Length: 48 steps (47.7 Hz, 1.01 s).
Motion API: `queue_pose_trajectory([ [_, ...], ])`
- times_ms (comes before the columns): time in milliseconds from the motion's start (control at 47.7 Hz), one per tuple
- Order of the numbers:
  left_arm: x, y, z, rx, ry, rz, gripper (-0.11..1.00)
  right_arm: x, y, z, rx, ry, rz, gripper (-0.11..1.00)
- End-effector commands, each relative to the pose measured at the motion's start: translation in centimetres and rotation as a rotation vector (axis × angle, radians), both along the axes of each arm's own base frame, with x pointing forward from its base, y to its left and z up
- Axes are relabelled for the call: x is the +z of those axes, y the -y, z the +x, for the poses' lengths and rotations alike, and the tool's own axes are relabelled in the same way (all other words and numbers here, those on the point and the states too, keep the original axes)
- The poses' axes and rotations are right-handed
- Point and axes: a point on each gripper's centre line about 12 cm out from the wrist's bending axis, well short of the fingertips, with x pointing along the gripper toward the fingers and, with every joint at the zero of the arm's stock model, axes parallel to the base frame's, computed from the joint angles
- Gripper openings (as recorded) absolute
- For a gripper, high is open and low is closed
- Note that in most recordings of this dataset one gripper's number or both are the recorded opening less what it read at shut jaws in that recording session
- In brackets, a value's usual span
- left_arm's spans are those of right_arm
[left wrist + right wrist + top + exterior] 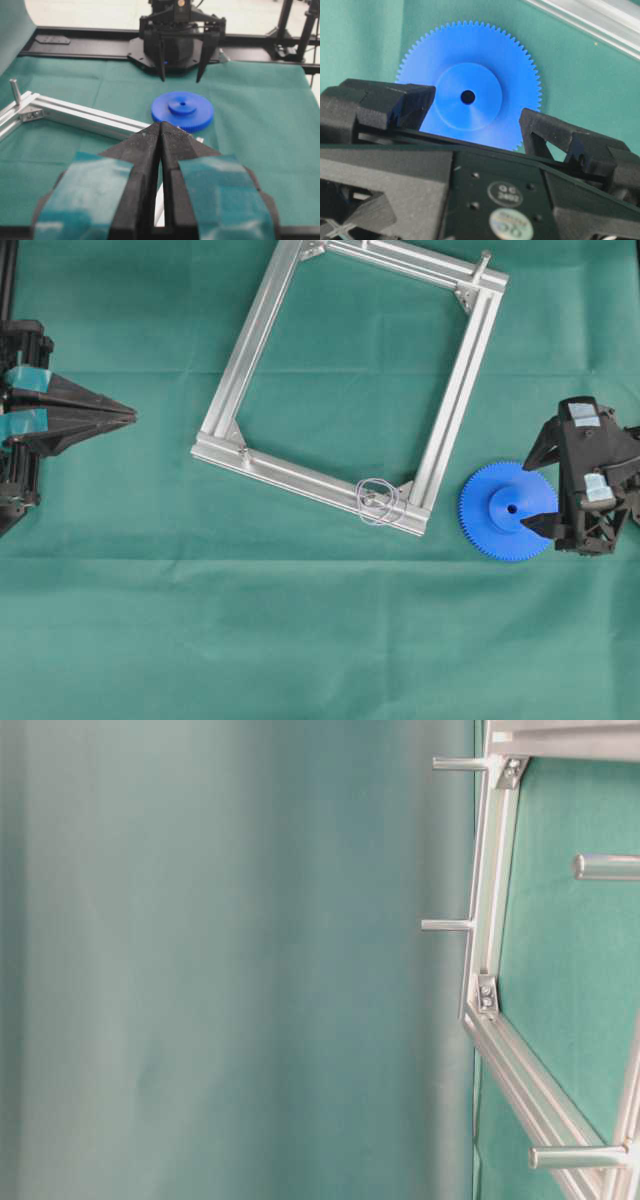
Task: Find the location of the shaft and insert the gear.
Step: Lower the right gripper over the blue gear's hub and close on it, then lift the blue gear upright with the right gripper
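The right end effector (556, 502), fingers spread wide, hovers over the blue gear (512, 510); the left end effector (125, 417) rests pinched together. Stiff, light, likely slippery plastic, the gear looks best gripped across its raised hub (467, 97).

1. The gear (508, 511): bright blue plastic, smooth, slightly glossy hub.
2. The frame (455, 405): brushed silvery aluminium.
3. The cloth (300, 640) over the bench: matt green fabric.
4. The shaft (372, 500): silvery metal, thin purplish wire loops.

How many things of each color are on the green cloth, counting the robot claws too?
Blue: 1, the gear
Silver: 1, the metal frame
Purple: 1, the wire loops
Black: 2, the left claw and the right claw
Total: 5
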Motion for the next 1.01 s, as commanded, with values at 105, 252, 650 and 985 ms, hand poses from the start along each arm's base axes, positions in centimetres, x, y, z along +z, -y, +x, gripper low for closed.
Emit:
queue_pose_trajectory([
  [105, 0.4, -0.1, 0.2, 0.004, 0.009, -0.003, 0.01, -0.8, -0.1, 0.4, -0.006, 0.018, 0.007, 0.92],
  [252, 0.5, -0.1, 0.2, 0.005, 0.011, -0.004, 0.01, -1.7, -0.3, 0.4, -0.007, 0.008, 0.010, 0.92],
  [650, 0.4, -0.1, 0.2, 0.007, 0.009, -0.004, 0.01, -3.0, -0.9, 1.0, 0.011, 0.015, 0.015, 0.92],
  [985, 0.4, -0.1, 0.2, 0.006, 0.008, -0.003, 0.01, -4.3, -1.0, 0.9, -0.011, -0.030, 0.021, 0.92],
])
